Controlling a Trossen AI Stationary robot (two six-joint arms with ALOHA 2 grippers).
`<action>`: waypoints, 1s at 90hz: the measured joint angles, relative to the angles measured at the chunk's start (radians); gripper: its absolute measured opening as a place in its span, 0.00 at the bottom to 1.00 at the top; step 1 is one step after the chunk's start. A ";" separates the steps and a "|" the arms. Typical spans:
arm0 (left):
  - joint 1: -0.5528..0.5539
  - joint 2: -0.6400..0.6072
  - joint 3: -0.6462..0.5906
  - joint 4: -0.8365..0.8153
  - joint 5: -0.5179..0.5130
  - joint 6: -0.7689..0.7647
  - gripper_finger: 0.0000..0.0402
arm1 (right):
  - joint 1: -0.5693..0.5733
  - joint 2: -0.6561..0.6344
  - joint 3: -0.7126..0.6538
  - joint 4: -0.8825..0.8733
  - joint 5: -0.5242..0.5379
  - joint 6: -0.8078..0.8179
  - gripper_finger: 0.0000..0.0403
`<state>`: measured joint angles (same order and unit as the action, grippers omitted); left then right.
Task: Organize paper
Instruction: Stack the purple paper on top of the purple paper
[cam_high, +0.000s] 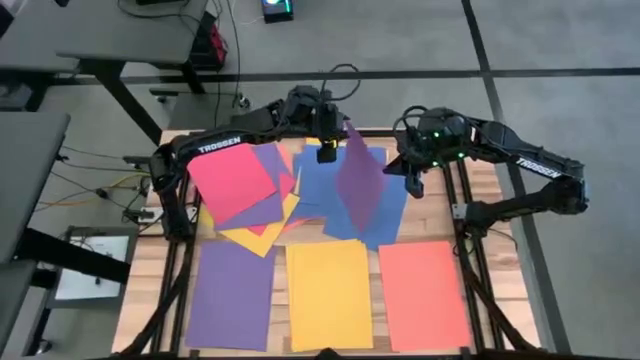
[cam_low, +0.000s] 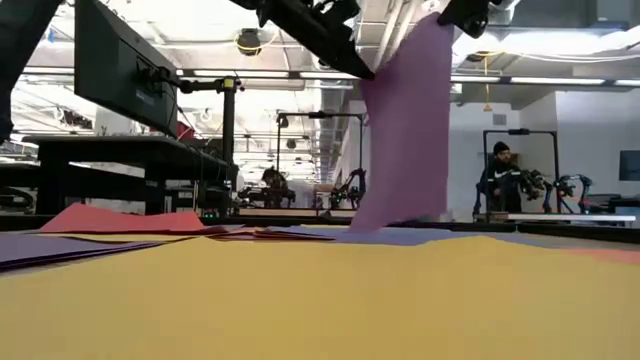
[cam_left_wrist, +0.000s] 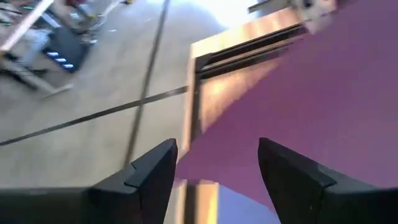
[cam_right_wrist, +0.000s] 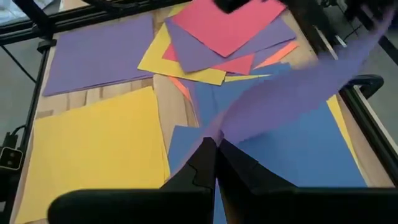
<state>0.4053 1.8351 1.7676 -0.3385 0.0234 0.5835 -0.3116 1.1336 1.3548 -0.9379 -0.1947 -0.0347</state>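
A purple sheet of paper (cam_high: 360, 180) stands raised over the loose heap of blue (cam_high: 325, 180), red (cam_high: 232, 180), yellow and purple sheets at the table's far half. My right gripper (cam_right_wrist: 214, 152) is shut on it, right of the heap (cam_high: 413, 183). My left gripper (cam_high: 327, 152) hovers open at the heap's far side; in its wrist view the purple sheet (cam_left_wrist: 323, 93) lies just beyond its fingers (cam_left_wrist: 155, 171). Whether they touch it I cannot tell. Along the near edge lie a purple stack (cam_high: 230, 295), a yellow stack (cam_high: 328, 295) and an orange-red stack (cam_high: 423, 295). My right gripper pinches the purple sheet at its edge (cam_right_wrist: 227, 134) between its two shut fingers. The sheet is lifted and hangs slanting below the gripper (cam_low: 410, 110). Its lower end (cam_low: 385, 222) still rests on the blue sheets.
The wooden table (cam_high: 490, 190) shows bare at its right side. A dark rail frame (cam_high: 465, 215) runs along the table's right side. Desks and cables stand beyond the left edge. In the low view a person (cam_low: 497, 175) stands far off in the room.
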 joint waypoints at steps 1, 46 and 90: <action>0.001 0.000 0.000 0.000 -0.001 -0.001 0.52 | 0.002 0.000 0.000 0.000 0.000 0.000 0.00; -0.022 0.000 0.000 -0.032 0.176 0.003 0.52 | 0.050 0.000 0.000 -0.074 0.003 -0.106 0.00; 0.020 0.000 0.000 -0.039 0.252 -0.181 0.52 | 0.109 0.000 0.000 -0.237 0.001 -0.256 0.00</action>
<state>0.4255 1.8351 1.7676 -0.3777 0.2758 0.4021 -0.2029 1.1332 1.3548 -1.1750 -0.1935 -0.2903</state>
